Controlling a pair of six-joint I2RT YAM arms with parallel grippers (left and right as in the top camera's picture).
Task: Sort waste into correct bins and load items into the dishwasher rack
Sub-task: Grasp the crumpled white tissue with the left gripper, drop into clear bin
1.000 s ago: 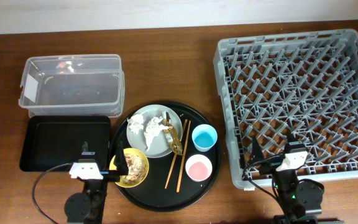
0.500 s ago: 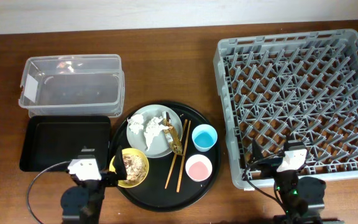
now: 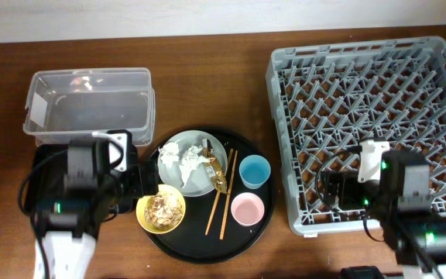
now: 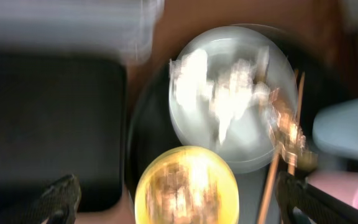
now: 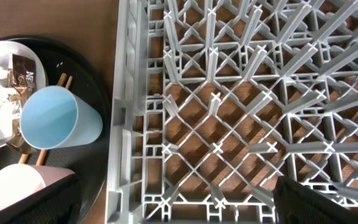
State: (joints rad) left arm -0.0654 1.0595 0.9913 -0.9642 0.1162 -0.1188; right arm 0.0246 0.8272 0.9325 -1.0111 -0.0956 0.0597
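Note:
On the round black tray (image 3: 207, 240), a grey-white plate (image 3: 196, 180) holds white tissue (image 3: 169, 155) and a gold-brown wrapper (image 3: 217, 177). A yellow bowl (image 3: 161, 211) holds tan scraps. Wooden chopsticks (image 3: 223, 194), a blue cup (image 3: 253, 170) and a pink cup (image 3: 247, 208) lie beside them. My left gripper (image 3: 144, 188) is open and empty above the bowl (image 4: 185, 186); this view is blurred. My right gripper (image 3: 335, 190) is open and empty over the front-left of the grey rack (image 3: 378, 101); its view shows the rack (image 5: 241, 93) and the blue cup (image 5: 55, 118).
A clear tub (image 3: 90, 102) stands at the back left. The shallow black tray (image 3: 49, 159) in front of it is partly covered by my left arm. The rack's left wall stands close to the round tray's right rim.
Both arms have come up from the table's front edge. The left now reaches over the black tray to the bowl. The right now hangs over the rack's front-left part.

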